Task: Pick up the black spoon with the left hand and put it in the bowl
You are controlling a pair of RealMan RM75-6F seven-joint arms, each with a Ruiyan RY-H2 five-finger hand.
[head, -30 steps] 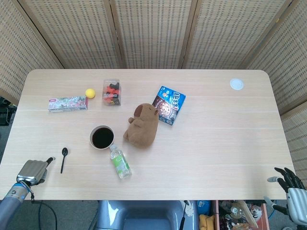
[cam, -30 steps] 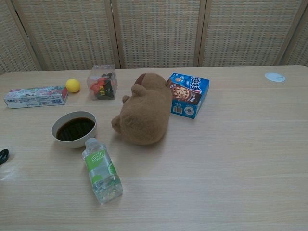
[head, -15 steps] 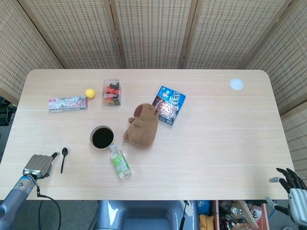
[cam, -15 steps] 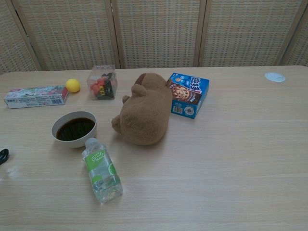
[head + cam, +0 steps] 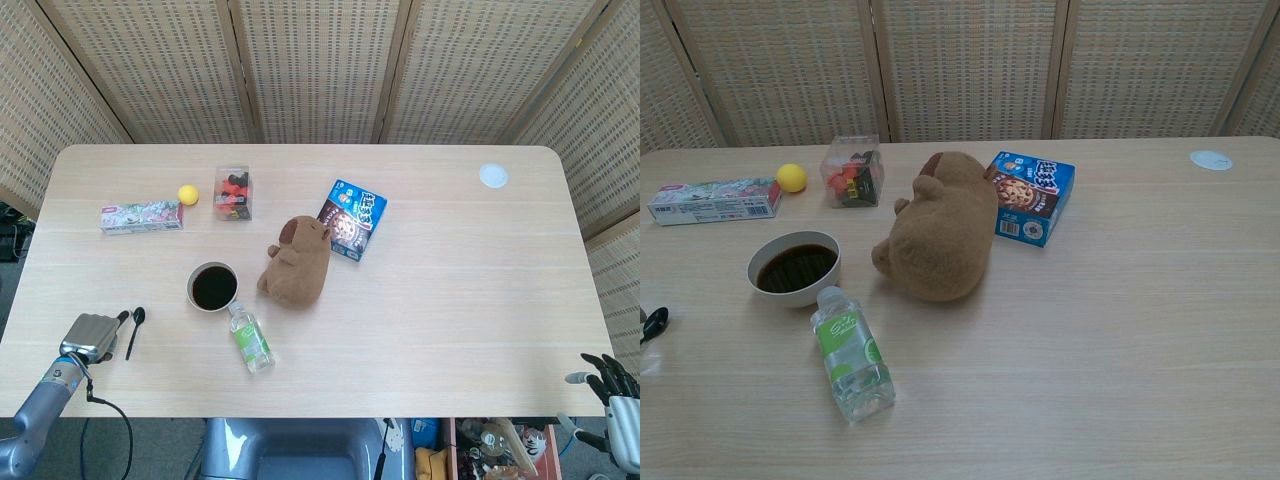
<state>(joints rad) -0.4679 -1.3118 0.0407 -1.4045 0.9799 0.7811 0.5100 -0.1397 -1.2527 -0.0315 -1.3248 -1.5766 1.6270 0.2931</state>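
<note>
The black spoon (image 5: 133, 331) lies on the table near the front left edge, its bowl end pointing away from me. In the chest view only that bowl end of the spoon (image 5: 654, 323) shows, at the left border. My left hand (image 5: 92, 337) sits just left of the spoon, back up. One of its fingertips (image 5: 122, 317) reaches to the spoon's head, and nothing is gripped. The white bowl (image 5: 191, 291) holds dark liquid and stands right of the spoon; the chest view shows the bowl (image 5: 790, 295) too. My right hand (image 5: 614, 385) hangs off the table's front right with fingers spread.
A water bottle (image 5: 249, 339) lies beside the bowl, with a brown plush animal (image 5: 296, 264) past it. Further back are a blue snack box (image 5: 352, 219), a clear box of toys (image 5: 232, 192), a yellow ball (image 5: 187, 194) and a long carton (image 5: 141, 215). A white disc (image 5: 492, 176) lies far right.
My left hand has moved forward onto the table and rightward until it is beside the spoon. The spoon's head has shifted slightly right. The right hand has barely moved.
</note>
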